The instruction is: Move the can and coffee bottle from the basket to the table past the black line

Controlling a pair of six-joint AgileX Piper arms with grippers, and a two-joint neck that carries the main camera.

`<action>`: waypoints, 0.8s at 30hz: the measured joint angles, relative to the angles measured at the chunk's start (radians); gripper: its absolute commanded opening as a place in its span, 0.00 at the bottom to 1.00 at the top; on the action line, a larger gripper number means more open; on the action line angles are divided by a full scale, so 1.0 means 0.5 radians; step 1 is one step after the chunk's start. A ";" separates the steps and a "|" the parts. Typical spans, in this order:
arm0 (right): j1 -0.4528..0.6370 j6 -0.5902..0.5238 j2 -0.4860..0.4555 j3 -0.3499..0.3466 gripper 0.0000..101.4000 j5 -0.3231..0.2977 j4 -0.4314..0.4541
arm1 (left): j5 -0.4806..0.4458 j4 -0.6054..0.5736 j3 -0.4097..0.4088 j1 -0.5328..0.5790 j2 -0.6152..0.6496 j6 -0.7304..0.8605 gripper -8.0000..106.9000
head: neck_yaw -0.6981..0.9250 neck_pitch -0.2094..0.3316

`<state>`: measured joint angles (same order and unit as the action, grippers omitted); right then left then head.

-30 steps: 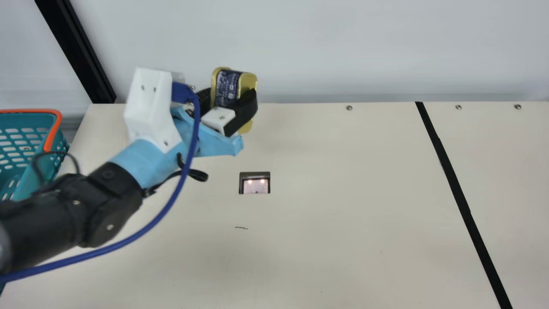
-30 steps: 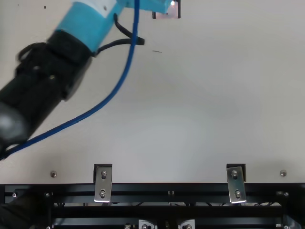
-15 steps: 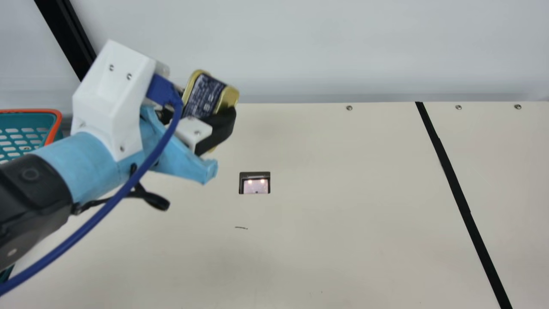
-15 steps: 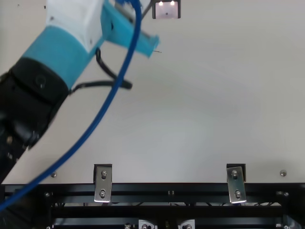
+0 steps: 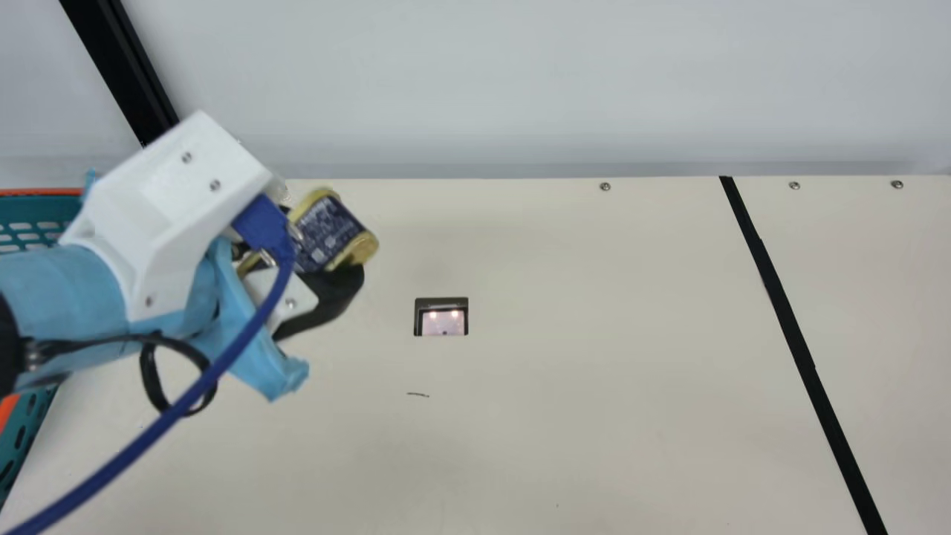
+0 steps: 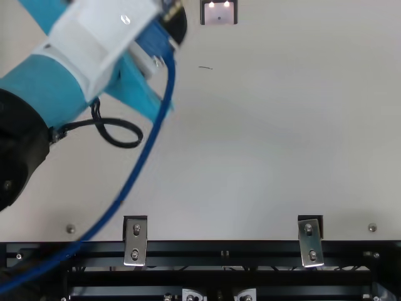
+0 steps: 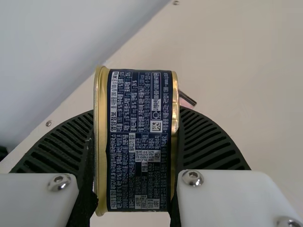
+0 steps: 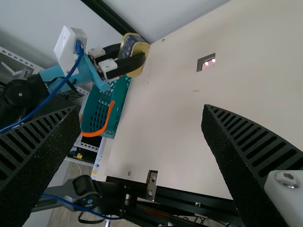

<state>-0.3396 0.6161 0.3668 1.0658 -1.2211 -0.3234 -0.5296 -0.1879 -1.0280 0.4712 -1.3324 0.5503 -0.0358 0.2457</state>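
"Main view: what is our left end effector (image 5: 328,249) grasping?"

"We read it as closed on the can (image 7: 139,142), one ribbed finger against each side. We have the can tilted in the air, above the left part of the worktop (image 5: 594,416)."

"Where is the can relative to the black line (image 5: 787,319)?"

"Left of it, well apart. Between them, we note a dark-rimmed recess (image 5: 442,303) set in the worktop. The line slants from the far edge toward the near right."

"And the basket (image 5: 37,192)?"

"We locate it beside the worktop's left edge, teal with an orange rim, partly behind our left arm (image 5: 160,215)."

"State of our right end effector (image 8: 141,111)?"

"Released. In the right wrist view, we see its two fingers spread wide. In the top view, two metal brackets (image 6: 135,241) (image 6: 309,241) sit along the near edge."
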 measured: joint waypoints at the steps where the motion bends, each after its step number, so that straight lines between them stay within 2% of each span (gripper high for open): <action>1: 0.000 0.000 0.000 0.000 1.00 0.000 0.000 | -0.031 -0.056 0.000 -0.019 -0.008 0.099 0.16 | 0.000 0.000; 8: 0.000 0.000 0.000 0.000 1.00 0.000 0.000 | -0.312 -0.506 0.008 -0.169 -0.126 0.929 0.16 | 0.000 0.000; 14: 0.000 0.000 0.000 0.000 1.00 0.000 0.000 | -0.508 -0.678 0.012 -0.205 -0.263 1.471 0.16 | 0.000 0.000; 19: 0.000 0.000 0.000 0.000 1.00 0.000 0.000 | -0.576 -0.687 -0.004 -0.138 -0.374 1.707 0.16 | 0.000 0.000; 24: 0.000 0.000 0.000 0.000 1.00 0.000 0.000 | -0.580 -0.683 -0.051 -0.039 -0.499 1.719 0.16 | 0.000 0.000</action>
<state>-0.3396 0.6161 0.3668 1.0658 -1.2211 -0.3234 -0.8196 -0.5293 -1.0538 0.4516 -1.5821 1.4099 -0.0358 0.2457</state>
